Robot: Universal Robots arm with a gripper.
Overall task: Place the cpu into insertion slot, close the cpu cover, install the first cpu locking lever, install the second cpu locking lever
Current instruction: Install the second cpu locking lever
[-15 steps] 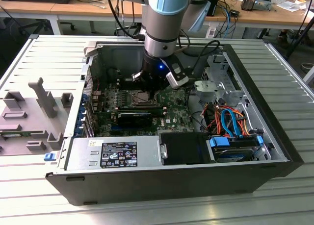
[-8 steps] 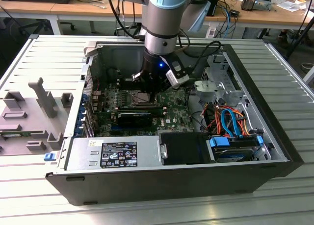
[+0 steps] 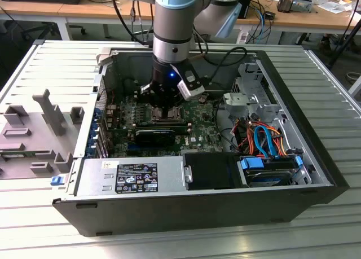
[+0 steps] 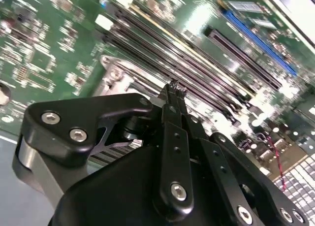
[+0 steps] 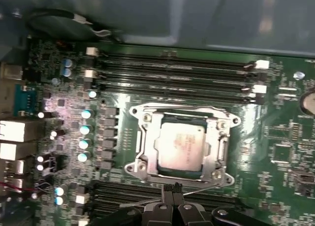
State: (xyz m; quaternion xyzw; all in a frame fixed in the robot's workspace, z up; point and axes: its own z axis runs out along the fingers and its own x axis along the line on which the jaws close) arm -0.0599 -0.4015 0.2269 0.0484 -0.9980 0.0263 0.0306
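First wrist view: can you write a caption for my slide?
The cpu sits in the insertion slot under the cpu cover, with the shut pincer beside it.

A dull silver-grey top is shown by the cpu (image 5: 183, 146), and it is framed by the brighter silver metal of the cpu cover (image 5: 216, 148). The motherboard (image 5: 275, 137) is coloured green and is crossed by long black memory slots (image 5: 177, 71) with white end clips. The gripper (image 4: 173, 90) is finished in matte black with silver screw heads.
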